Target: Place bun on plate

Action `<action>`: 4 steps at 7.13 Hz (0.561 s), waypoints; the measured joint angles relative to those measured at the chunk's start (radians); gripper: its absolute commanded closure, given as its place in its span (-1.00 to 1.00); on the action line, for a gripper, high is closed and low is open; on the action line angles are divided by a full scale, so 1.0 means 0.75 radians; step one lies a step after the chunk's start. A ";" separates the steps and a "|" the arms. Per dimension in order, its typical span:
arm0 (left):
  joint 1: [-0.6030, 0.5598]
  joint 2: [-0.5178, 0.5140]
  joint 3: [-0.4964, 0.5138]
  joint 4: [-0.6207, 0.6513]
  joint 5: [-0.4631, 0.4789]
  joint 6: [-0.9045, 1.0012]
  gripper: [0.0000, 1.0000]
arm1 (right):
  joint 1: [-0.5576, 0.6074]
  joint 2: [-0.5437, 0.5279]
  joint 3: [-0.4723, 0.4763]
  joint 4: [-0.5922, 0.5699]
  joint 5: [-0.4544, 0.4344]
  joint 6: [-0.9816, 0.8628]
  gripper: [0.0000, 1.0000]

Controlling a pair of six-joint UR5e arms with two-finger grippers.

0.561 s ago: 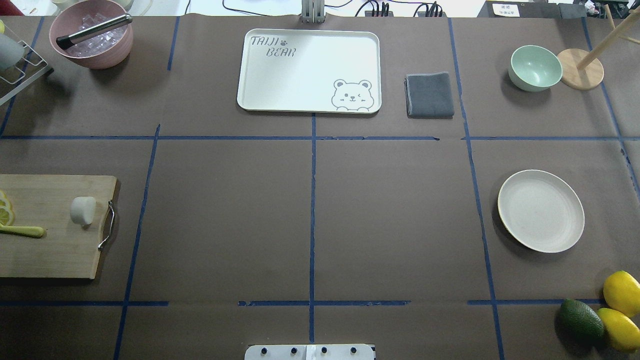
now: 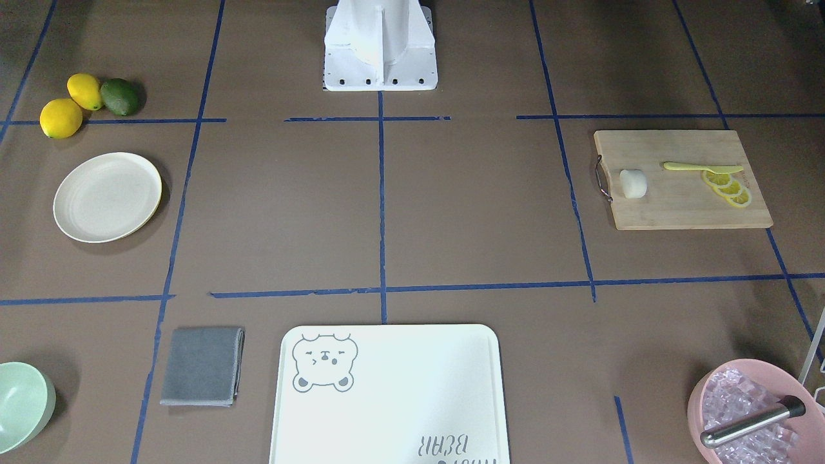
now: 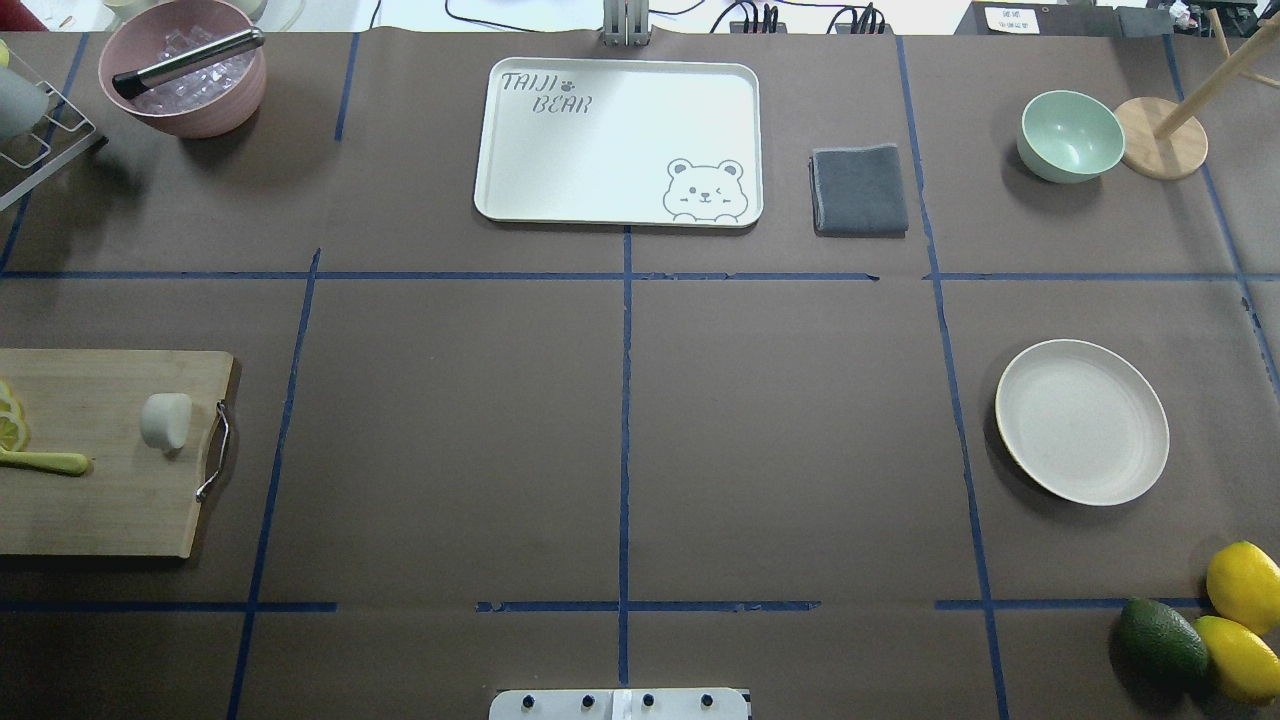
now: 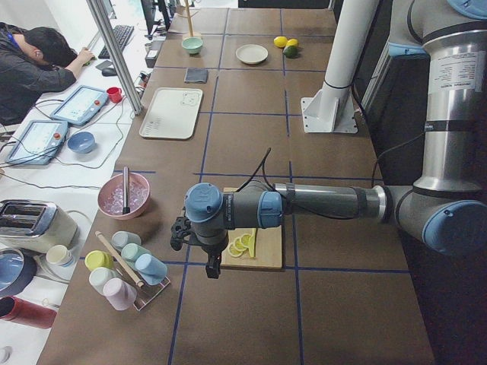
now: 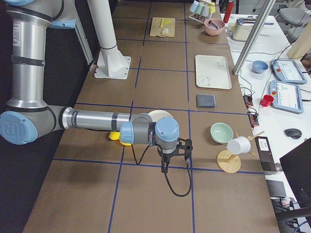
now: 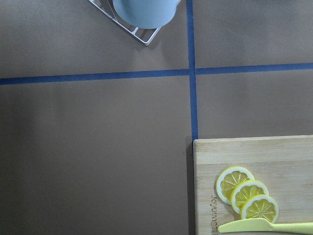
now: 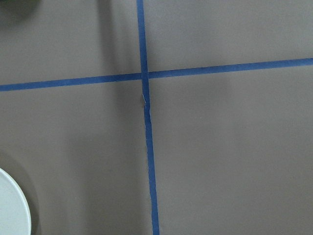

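The bun (image 3: 166, 421) lies on the right-hand part of a wooden cutting board (image 3: 100, 500) at the left of the desk (image 3: 620, 420), just beside the board's metal handle (image 3: 214, 450) and apart from the lemon slices (image 2: 728, 187) and the yellow plastic knife (image 2: 702, 167) further left. It looks like a steamed bun: probably very light, soft and easily dented, with a smooth skin that may be a little tacky rather than slippery. A gentle pinch across its two flatter sides, about halfway up and coming from above, should hold it without crushing it, though at this size I cannot be sure which way its long axis runs. The plate (image 3: 1082, 421) sits well apart on the right of the desk with nothing on it, so the bun has the whole width to cross and the task has not begun. The left arm (image 4: 319, 201) hangs over the left end of the board, its wrist view showing the slices but not the bun. The right arm (image 5: 92, 120) hovers near the plate. Both the left jaws and right jaws are spread wide, and neither touches the bun.
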 measured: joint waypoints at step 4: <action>-0.001 0.002 -0.004 0.001 0.000 -0.002 -1.00 | -0.002 0.007 0.002 0.003 0.006 0.008 -1.00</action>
